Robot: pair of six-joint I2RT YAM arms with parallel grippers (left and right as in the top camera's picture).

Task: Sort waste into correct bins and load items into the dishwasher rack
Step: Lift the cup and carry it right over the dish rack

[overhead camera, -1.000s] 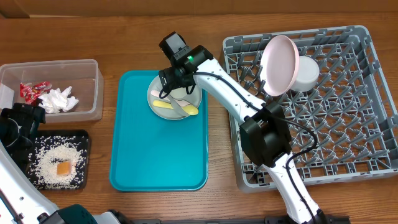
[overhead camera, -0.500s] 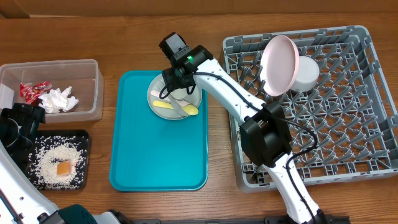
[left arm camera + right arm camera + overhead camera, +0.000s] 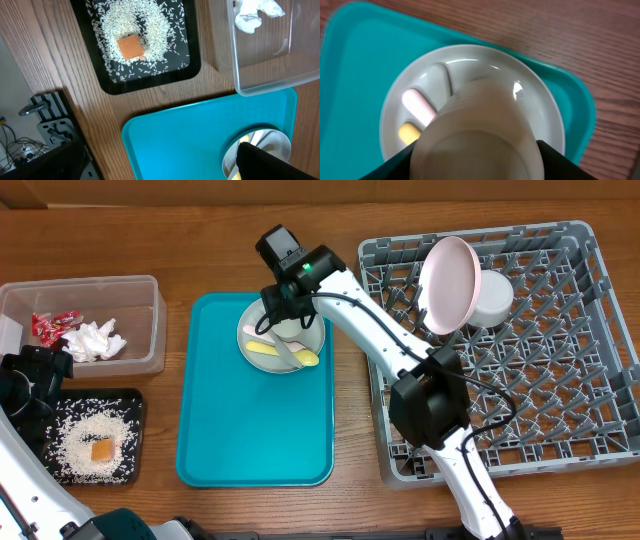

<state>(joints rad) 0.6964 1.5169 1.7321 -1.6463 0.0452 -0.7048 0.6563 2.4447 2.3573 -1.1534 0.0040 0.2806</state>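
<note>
Right arm grabbing the cup, sorting looks basically done

The big square grey pegged dishwasher rack [image 3: 600,300] has the pale pink round plate [image 3: 450,280] leaning upright between pegs so it'd drain, with the small white bowl [image 3: 495,298] just beside it. On the flat teal tray [image 3: 250,420] sits the grey-green round plate [image 3: 535,100], carrying the yellow plastic spoon [image 3: 262,350] and the pale plastic fork [image 3: 419,106]. The right end effector [image 3: 284,318] hangs over that plate, its fingers pinching the white cup's sides, lifting it out first. The left end effector [image 3: 40,380] is parked by the black rectangular tray [image 3: 138,430], spread wide and holding nothing. Versus a second ago, the right jaws have narrowed onto the cup and the wrist has lifted it slightly; nothing else has moved.
</note>
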